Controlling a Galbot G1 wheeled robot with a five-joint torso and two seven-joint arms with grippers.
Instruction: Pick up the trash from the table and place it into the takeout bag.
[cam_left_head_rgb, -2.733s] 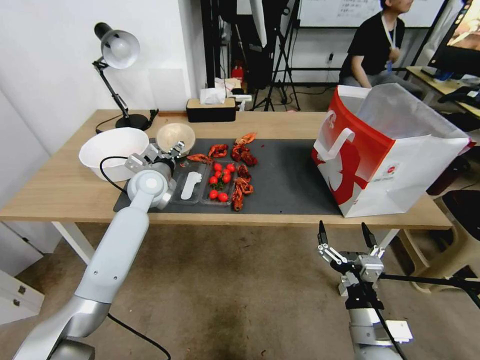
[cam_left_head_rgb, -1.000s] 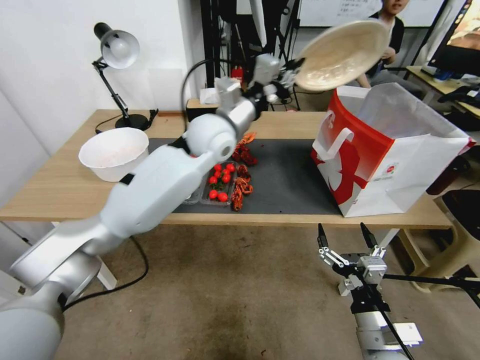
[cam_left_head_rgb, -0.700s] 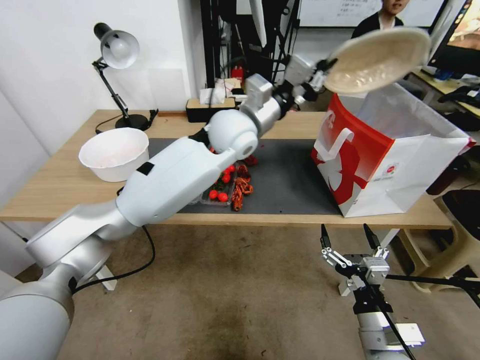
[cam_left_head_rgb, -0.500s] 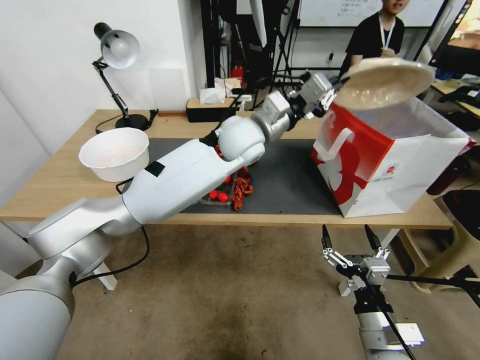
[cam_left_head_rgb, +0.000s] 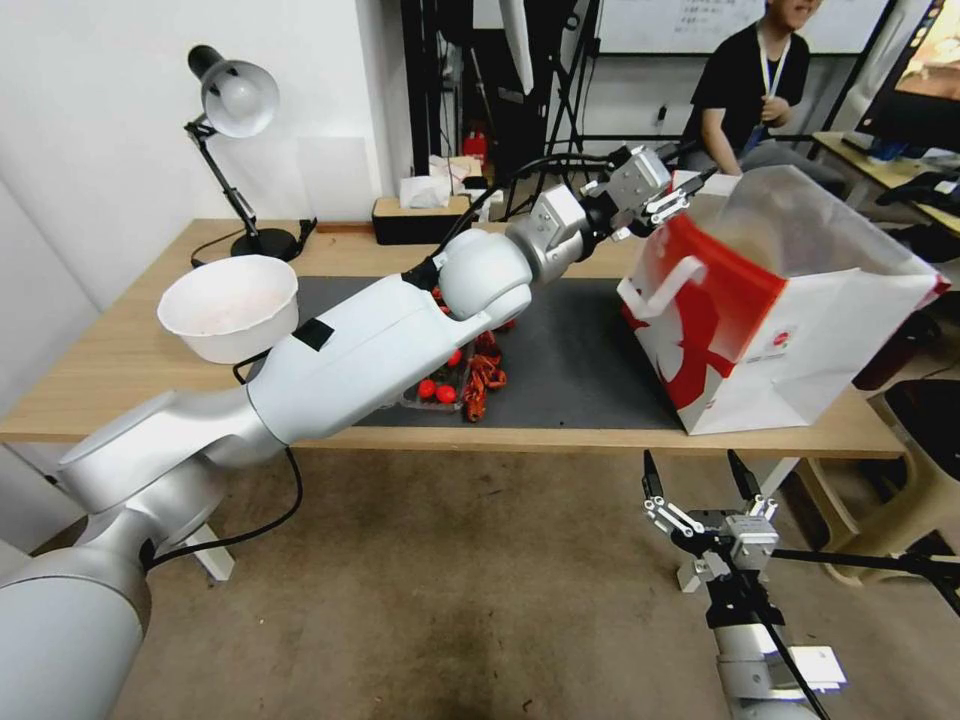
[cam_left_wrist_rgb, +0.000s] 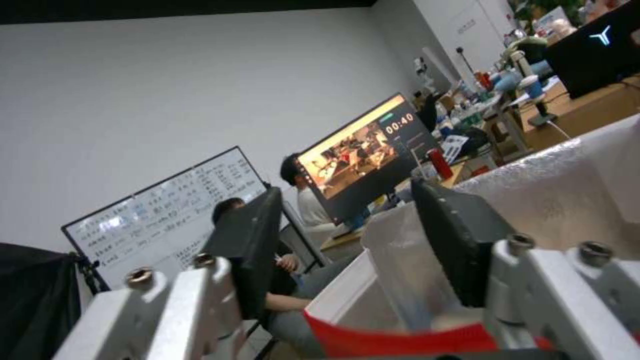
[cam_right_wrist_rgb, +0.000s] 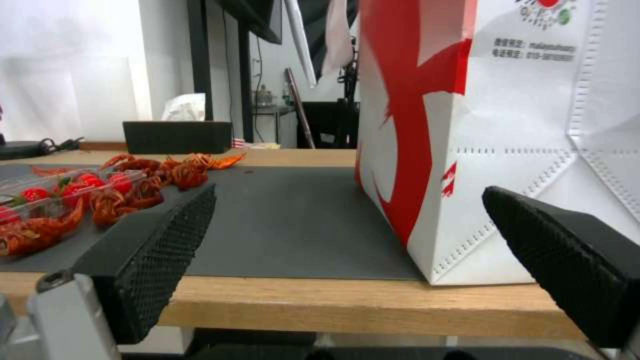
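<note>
My left arm stretches across the table (cam_left_head_rgb: 120, 385) to the far left top corner of the takeout bag (cam_left_head_rgb: 800, 330), which has a red front and white sides. The left gripper (cam_left_head_rgb: 693, 192) hovers open at that rim with nothing between its fingers; the left wrist view shows the same open gripper (cam_left_wrist_rgb: 347, 240) over the bag's white edge (cam_left_wrist_rgb: 573, 185). Trash lies on the dark mat (cam_left_head_rgb: 580, 350): red crawfish shells and cherry tomatoes (cam_left_head_rgb: 470, 375) in clear trays, partly hidden by my arm. My right gripper (cam_left_head_rgb: 692, 472) waits open below the table's front edge, facing the bag (cam_right_wrist_rgb: 493, 125).
A large white bowl (cam_left_head_rgb: 228, 305) stands at the mat's left end. A desk lamp (cam_left_head_rgb: 235, 95) and a black tissue box (cam_left_head_rgb: 420, 218) sit along the table's far edge. The bag stands near the table's right end, by its front edge.
The left arm carried a beige bowl from the mat's left end up and over to the bag's mouth. The gripper has opened and the bowl is out of sight. The right arm stayed put.
</note>
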